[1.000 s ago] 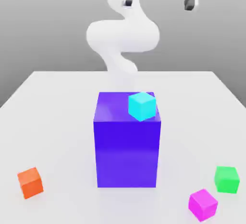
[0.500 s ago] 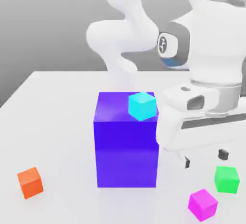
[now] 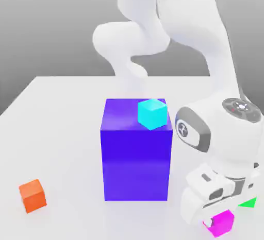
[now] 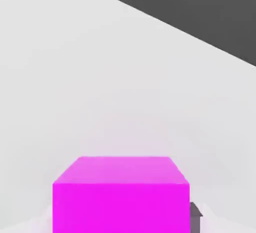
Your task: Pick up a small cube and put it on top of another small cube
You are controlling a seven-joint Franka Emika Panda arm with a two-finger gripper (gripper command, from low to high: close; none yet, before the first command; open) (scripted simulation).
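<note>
Pink cube (image 3: 223,221) under tool (image 3: 220,224), grip unclear, one orange cube (image 3: 33,195), one cyan cube (image 3: 152,113)

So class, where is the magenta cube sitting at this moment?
The magenta cube rests on the white table near the front at the exterior view's right, under the robot's hand, beside the green cube.

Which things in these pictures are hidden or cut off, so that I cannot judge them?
- Green cube: exterior view, mostly hidden behind the robot's hand; just a corner shows.
- Magenta cube: exterior view, its upper part is covered by the hand; hand view, cut off by the picture's edge.
- Fingers: whether they touch the magenta cube cannot be told; in the hand view just one dark tip shows beside the cube.
</note>
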